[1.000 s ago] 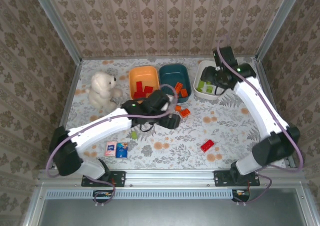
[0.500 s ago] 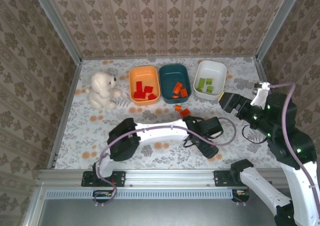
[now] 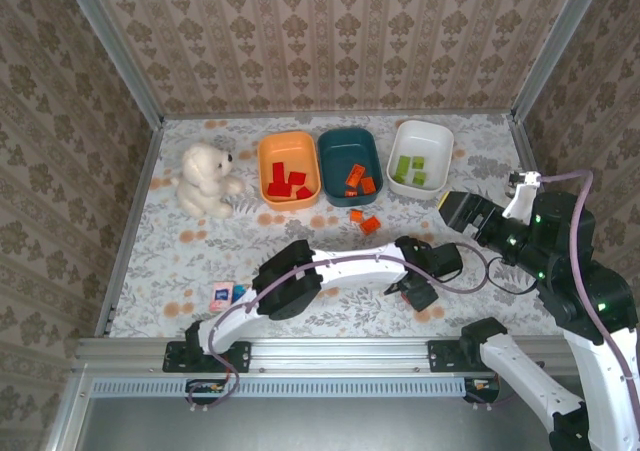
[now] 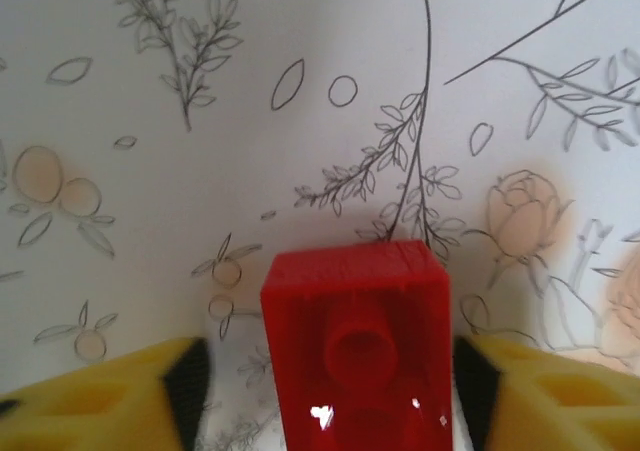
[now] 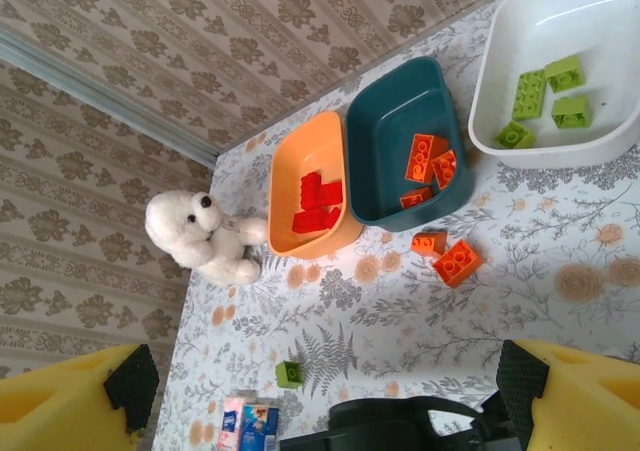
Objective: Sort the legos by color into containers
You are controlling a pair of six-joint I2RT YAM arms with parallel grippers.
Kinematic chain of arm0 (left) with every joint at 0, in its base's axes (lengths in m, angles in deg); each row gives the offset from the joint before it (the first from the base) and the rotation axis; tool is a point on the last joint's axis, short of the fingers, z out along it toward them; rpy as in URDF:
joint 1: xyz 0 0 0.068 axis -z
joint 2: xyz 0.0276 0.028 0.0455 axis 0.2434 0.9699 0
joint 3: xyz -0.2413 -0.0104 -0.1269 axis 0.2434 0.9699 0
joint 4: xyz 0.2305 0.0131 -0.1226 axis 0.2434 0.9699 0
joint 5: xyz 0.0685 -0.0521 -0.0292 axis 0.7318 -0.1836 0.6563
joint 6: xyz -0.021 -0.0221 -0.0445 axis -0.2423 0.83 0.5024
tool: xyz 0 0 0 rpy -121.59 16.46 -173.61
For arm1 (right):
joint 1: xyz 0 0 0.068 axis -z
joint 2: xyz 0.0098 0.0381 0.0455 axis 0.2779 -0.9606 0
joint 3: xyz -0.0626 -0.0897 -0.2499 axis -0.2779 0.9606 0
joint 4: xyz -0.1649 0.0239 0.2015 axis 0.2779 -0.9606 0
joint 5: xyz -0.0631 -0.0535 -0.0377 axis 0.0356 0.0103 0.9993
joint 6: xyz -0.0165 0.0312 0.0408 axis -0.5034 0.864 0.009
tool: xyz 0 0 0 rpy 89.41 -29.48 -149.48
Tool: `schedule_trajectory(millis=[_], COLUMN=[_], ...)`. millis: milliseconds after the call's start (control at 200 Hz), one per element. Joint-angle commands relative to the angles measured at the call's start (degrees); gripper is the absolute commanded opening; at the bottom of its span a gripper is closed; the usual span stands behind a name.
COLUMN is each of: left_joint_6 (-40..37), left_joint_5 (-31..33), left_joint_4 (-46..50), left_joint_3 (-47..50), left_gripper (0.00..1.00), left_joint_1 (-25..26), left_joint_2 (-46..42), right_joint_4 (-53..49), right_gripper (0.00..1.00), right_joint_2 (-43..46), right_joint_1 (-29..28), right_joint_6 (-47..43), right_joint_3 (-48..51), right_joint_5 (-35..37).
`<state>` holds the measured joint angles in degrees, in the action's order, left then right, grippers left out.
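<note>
Three bowls (image 3: 263, 171) already hold sorted bricks. Loose: two orange bricks (image 5: 457, 261) just before the teal bowl (image 3: 345, 151); green brick (image 5: 289, 373) and red brick (image 4: 355, 341) farther out. Left tool (image 4: 330, 381) straddles the red, not yet pinching. Right tool (image 5: 325, 376) spread, empty.

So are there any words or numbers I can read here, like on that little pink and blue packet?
No text here can be read.
Pink-and-blue packet: any print on it is too small and blurred to read.
Red brick: seen up close, but no letters show on its stud or sides.
</note>
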<state>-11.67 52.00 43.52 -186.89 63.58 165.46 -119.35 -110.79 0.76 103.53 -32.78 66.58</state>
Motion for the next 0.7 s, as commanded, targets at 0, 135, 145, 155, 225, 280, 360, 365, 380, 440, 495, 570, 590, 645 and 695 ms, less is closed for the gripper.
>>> schedule_trajectory(millis=[0,135,145,155,225,280,360,365,380,440,495,570,590,645,695], left_joint_6=[-0.9,-0.9,-0.8,-0.7,0.3,1.7,3.7,3.8,4.2,5.8,7.0,7.9,8.0,8.1,8.0], left_joint_5=[1.8,3.4,3.6,3.8,5.3,5.7,6.2,6.2,6.2,6.0,5.0,3.5,3.1,1.8,0.6], left_joint_4=[2.8,2.7,2.7,2.7,2.5,2.4,1.5,1.3,1.2,0.6,-0.4,-1.8,-2.2,-3.2,-4.0], left_joint_3=[-2.5,-2.2,-2.0,-1.9,-0.5,1.3,4.6,4.9,5.8,8.7,11.2,14.2,14.8,16.2,16.7], left_gripper=[0.48,0.30,0.30,0.29,0.28,0.28,0.28,0.28,0.28,0.28,0.28,0.27,0.27,0.28,0.28], left_joint_1=[-0.1,-0.5,-0.6,-0.7,-2.0,-4.3,-8.6,-8.8,-9.8,-13.7,-17.8,-23.8,-25.4,-29.7,-33.2], left_joint_2=[1.5,-0.1,-0.4,-0.7,-3.5,-6.6,-12.8,-13.2,-14.4,-19.3,-23.1,-27.5,-28.2,-29.9,-30.4], right_joint_4=[-1.2,0.1,0.3,0.3,0.9,1.3,2.0,2.1,2.3,3.2,4.5,6.6,7.2,8.5,9.9], right_gripper=[0.91,0.91,0.91,0.91,0.90,0.90,0.90,0.90,0.90,0.90,0.90,0.90,0.90,0.89,0.89], right_joint_2=[-0.2,-0.9,-1.0,-1.1,-1.9,-2.6,-3.7,-3.9,-4.2,-5.4,-6.4,-8.4,-9.2,-11.7,-14.1], right_joint_1=[0.2,0.2,0.1,0.2,0.2,0.2,0.2,0.1,0.2,0.2,0.2,0.2,0.2,0.1,0.0], right_joint_6=[1.1,1.4,1.4,1.4,1.1,0.8,0.6,0.5,0.5,0.4,0.5,1.1,1.1,1.4,1.6], right_joint_3=[-0.7,-0.1,-0.1,0.0,0.0,-0.1,-0.3,-0.3,-0.2,0.2,1.0,2.2,2.5,2.9,3.1], right_joint_5=[-1.2,-1.6,-1.7,-1.7,-2.0,-2.1,-2.3,-2.3,-2.3,-2.7,-3.2,-4.8,-5.3,-7.1,-9.0])
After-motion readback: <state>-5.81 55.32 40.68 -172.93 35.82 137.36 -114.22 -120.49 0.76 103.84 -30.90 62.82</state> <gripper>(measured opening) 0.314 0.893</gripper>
